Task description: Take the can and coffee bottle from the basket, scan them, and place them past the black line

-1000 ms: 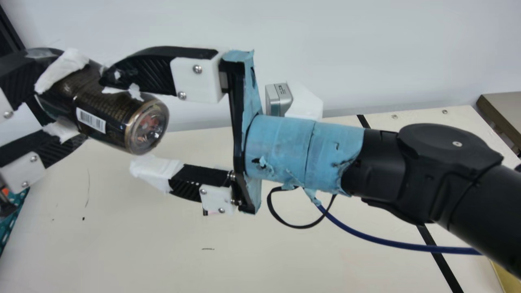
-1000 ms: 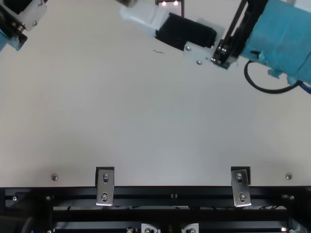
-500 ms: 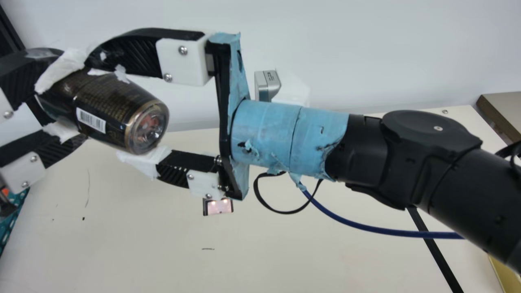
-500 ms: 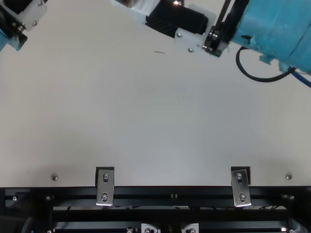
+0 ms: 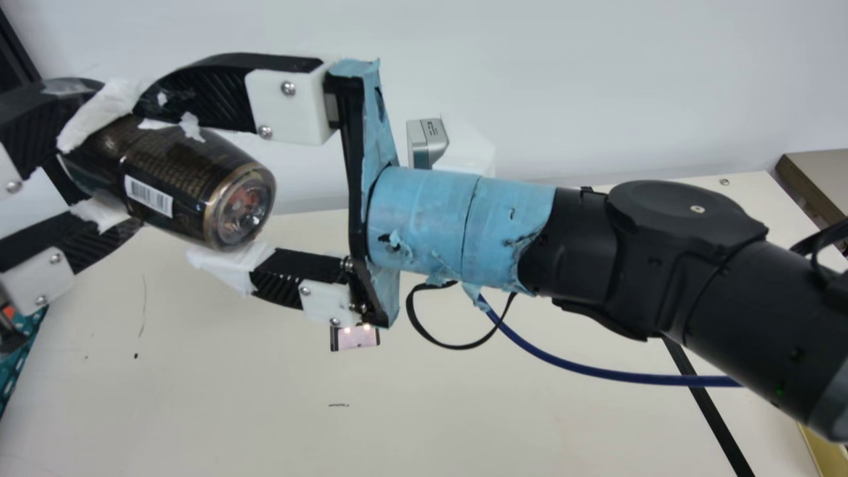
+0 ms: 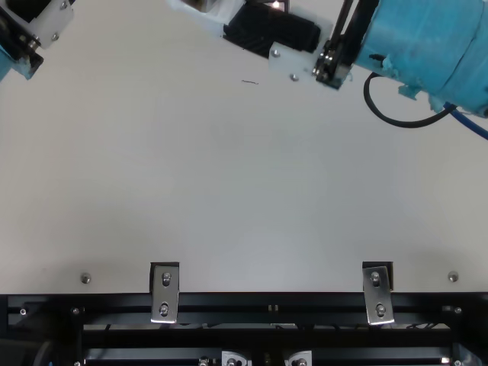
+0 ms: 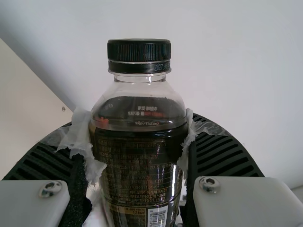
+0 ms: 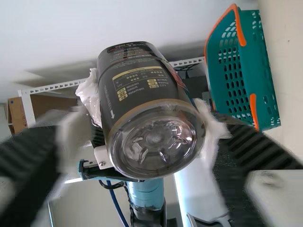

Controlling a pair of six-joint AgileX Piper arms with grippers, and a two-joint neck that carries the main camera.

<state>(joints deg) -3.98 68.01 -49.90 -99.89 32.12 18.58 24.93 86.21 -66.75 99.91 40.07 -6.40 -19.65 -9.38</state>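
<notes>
The dark coffee bottle (image 5: pixel 218 179) hangs tilted above the table in the main view, base toward the right, barcode facing the camera. My left gripper (image 5: pixel 106 159) is shut on it, nearer the cap end. From the right, my right gripper (image 5: pixel 169 182) reaches around the base end, its fingers apart above and below. In the left wrist view the black-capped bottle (image 7: pixel 137 165) stands between the pads of my left gripper (image 7: pixel 137 127). The right wrist view has the clear base of the bottle (image 8: pixel 154 137) between the spread fingers of my right gripper (image 8: pixel 142 127).
A small device with a lit window (image 5: pixel 358 336) sits in the table behind the right gripper's lower finger. The black line (image 5: pixel 719 430) crosses the table at the right, partly behind the right arm. A teal basket (image 8: pixel 229 71) with orange handles stands beyond the left arm.
My right gripper has moved left in the main view, rising and then dropping slightly, so its fingers reach farther along the bottle. The left gripper and bottle have kept still.
</notes>
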